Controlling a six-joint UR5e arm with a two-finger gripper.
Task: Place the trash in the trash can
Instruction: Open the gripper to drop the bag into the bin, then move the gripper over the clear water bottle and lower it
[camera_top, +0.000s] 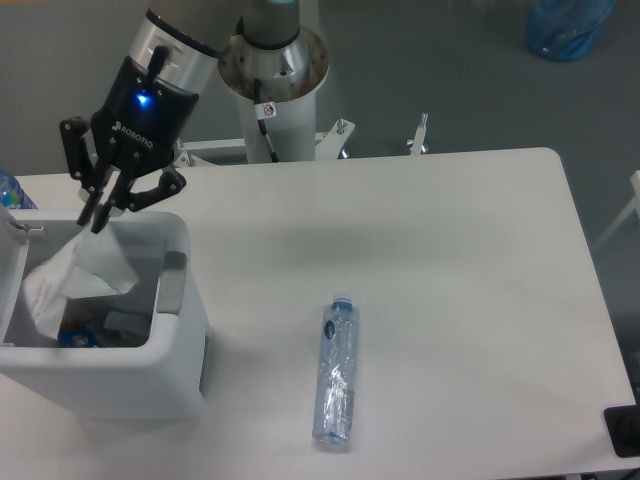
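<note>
The wrapper (68, 277) hangs pinched between the gripper (93, 220) fingertips, directly over the open mouth of the trash can (178, 300); the release step is in hand, and the next move appears to call for parting the fingers so it drops inside. The arm reaches from its base at the table's far edge, tool angled down-left. The bottle (336, 372) lies on the table (450, 280), well apart from the can, not yet collected.

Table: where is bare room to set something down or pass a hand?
The table is bare from the bottle to the right edge, and between the trash can and the bottle. The left is crowded: the gripper holds the wrapper over the can.
</note>
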